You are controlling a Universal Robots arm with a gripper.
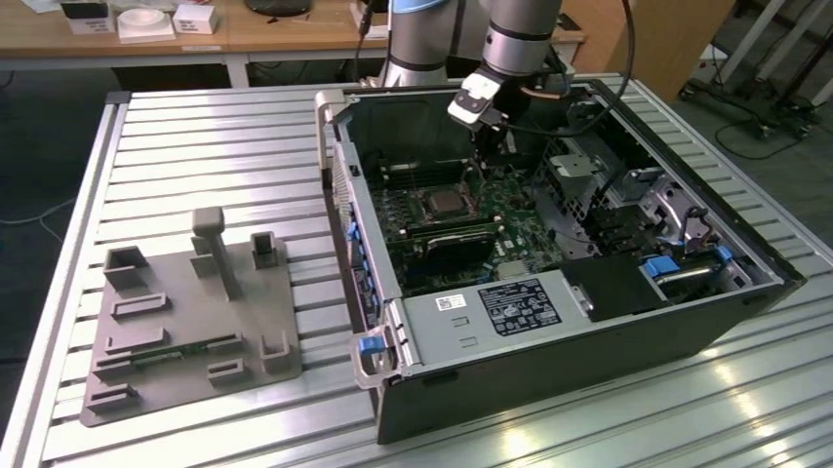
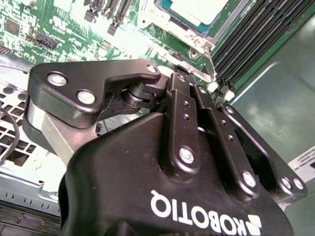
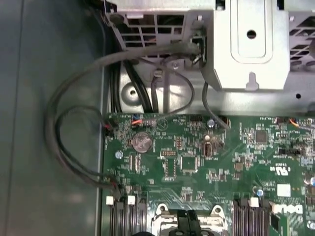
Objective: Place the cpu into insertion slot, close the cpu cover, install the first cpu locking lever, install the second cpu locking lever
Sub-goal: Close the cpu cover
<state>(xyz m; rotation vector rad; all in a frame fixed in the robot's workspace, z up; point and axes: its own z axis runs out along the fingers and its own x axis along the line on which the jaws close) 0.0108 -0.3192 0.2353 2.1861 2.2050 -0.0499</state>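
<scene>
claw (image 1: 485,156) down inside the open pc case (image 1: 729,292) on the counter (image 1: 195,146), fingertips (image 3: 184,223) drawn together just beyond the far edge of the insertion slot (image 1: 443,203). cpu (image 2: 197,10) sits in the slot, silver top up, with the cpu cover (image 2: 189,33) framing it.

Quick headcount: one open PC case (image 1: 547,370) sitting on one slatted tabletop (image 1: 195,146), with one green motherboard (image 1: 521,229) inside and one cpu (image 1: 446,202) on it. Also one grey fixture plate (image 1: 182,331) beside the case, one gripper (image 1: 487,161), and one coin battery (image 3: 142,142) on the board.
</scene>
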